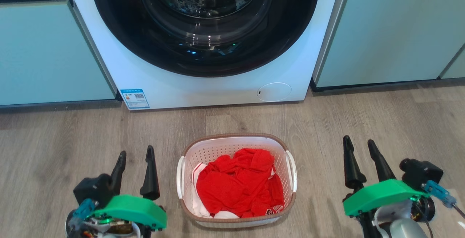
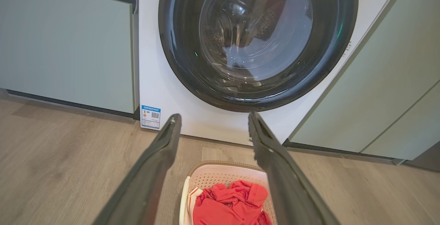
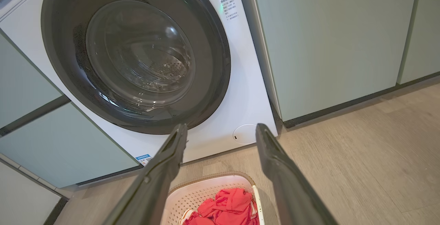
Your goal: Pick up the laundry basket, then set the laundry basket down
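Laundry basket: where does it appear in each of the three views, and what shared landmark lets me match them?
Head view: laundry basket at lower centre, between the left gripper and right gripper.
Left wrist view: bottom centre, cut off by the bottom edge.
Right wrist view: bottom centre, also cut off by the bottom edge.
Shared landmark: the blue label on the washing machine, up and left of the basket in every view.
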### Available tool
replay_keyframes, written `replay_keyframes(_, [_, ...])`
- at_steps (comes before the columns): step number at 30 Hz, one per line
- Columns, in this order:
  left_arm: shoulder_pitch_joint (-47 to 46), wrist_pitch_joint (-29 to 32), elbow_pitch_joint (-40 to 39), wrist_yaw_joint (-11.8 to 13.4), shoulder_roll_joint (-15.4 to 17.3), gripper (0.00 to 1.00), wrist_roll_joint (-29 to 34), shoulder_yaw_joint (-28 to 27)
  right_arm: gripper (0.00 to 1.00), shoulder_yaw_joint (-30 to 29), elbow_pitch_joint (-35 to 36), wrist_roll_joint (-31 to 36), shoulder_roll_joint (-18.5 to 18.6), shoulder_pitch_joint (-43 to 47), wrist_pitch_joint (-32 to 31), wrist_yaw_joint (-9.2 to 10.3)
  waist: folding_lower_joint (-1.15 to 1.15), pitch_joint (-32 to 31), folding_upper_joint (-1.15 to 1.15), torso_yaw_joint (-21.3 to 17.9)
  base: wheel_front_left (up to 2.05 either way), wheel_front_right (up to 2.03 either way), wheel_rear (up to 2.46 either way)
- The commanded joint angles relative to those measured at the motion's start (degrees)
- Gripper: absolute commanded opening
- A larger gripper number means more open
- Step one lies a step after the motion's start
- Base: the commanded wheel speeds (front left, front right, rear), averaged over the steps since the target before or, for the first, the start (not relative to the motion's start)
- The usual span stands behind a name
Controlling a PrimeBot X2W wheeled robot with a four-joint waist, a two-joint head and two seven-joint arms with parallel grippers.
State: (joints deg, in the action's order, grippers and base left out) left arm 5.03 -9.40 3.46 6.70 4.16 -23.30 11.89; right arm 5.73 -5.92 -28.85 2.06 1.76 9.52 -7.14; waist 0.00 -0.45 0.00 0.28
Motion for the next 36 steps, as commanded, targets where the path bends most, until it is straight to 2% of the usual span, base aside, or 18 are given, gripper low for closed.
replay_keyframes(1, [-1.24,-1.17,-2.51,0.69,0.69,1.0,2.37,-1.18,1.0,1.45,2.63,2.27,0.63,-1.18,1.07,-0.28,0.0,-0.02,0.0,0.0,0.0,0.0,0.0])
replay_keyframes(28, [0.44,-5.55,-4.69,2.45,0.03,1.0,20.3,0.57,1.0,4.58,5.57,19.16,0.81,-0.64,5.43,-0.35,0.0,0.22,0.0,-0.05,0.0,0.0,0.0])
replay_keyframes(36, [0.57,-5.6,-3.82,1.87,-0.39,1.0,19.99,-0.08,1.0,4.4,5.45,19.42,0.82,-0.64,5.48,-0.35,0.0,0.31,0.0,-0.03,0.0,0.0,0.0])
